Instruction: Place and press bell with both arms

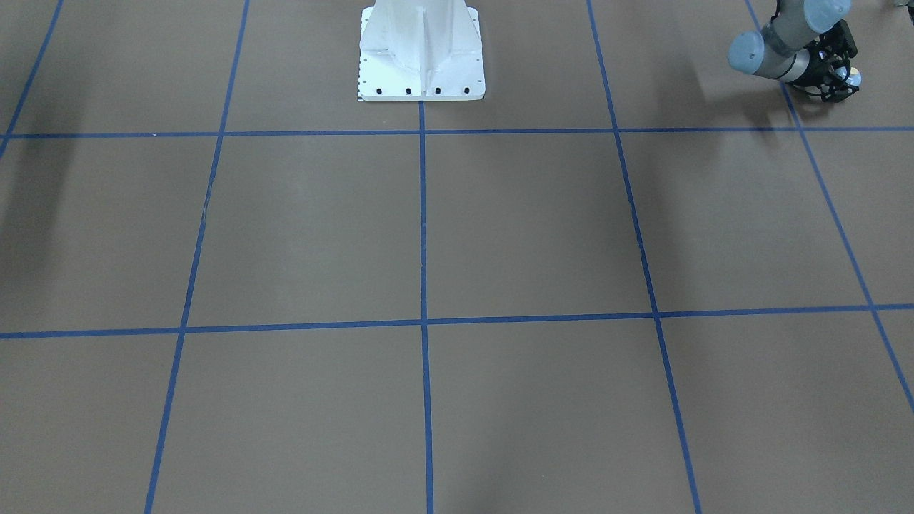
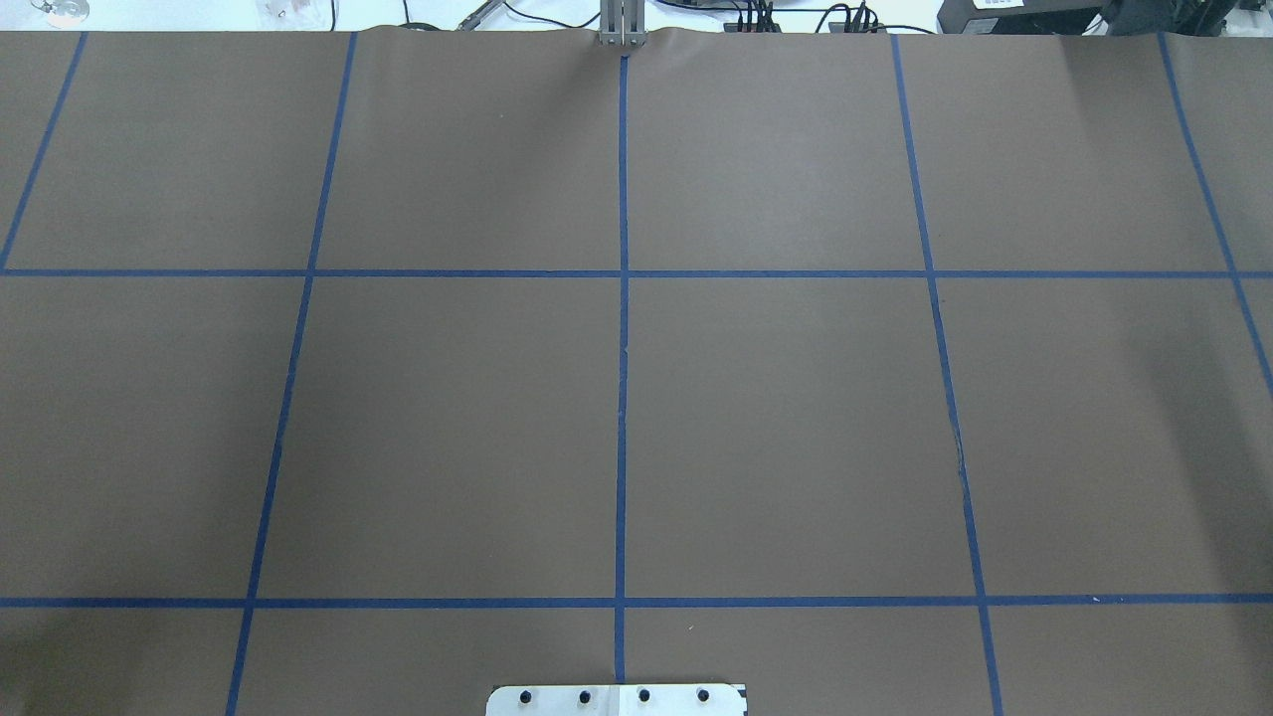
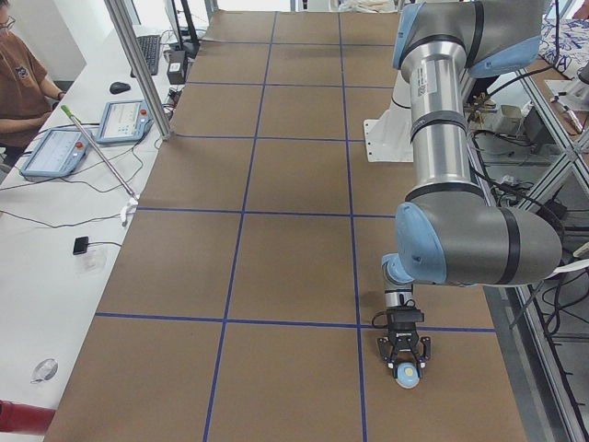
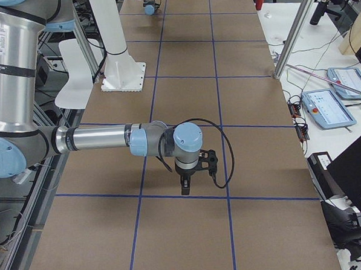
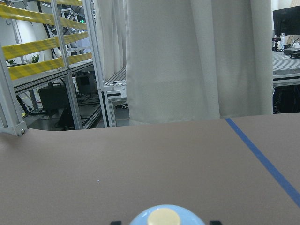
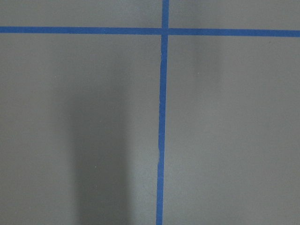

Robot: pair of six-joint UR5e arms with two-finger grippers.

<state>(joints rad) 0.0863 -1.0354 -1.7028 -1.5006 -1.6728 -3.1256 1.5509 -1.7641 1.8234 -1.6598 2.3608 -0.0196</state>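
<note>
As the left-end side view shows it whole, we see the bell (image 3: 408,378) low at the desk (image 3: 276,258), well off to the robot's left of the white pedestal (image 3: 379,143), w/ the left pincer (image 3: 405,365) straddling it. Left wrist cam catches only its blue dome & cream button, black tips (image 5: 115,223) either side; pinching or not, we can't tell. Right pincer (image 4: 186,188) shows in the right-end side view alone, over the desk well to the pedestal's right; it's spread.

- I see two high cameras looking down on the counter (image 2: 448,428) from opposite sides; both show the white base (image 1: 421,57).
- Two end cameras look along it.
- My wrist cameras sit close.
</note>
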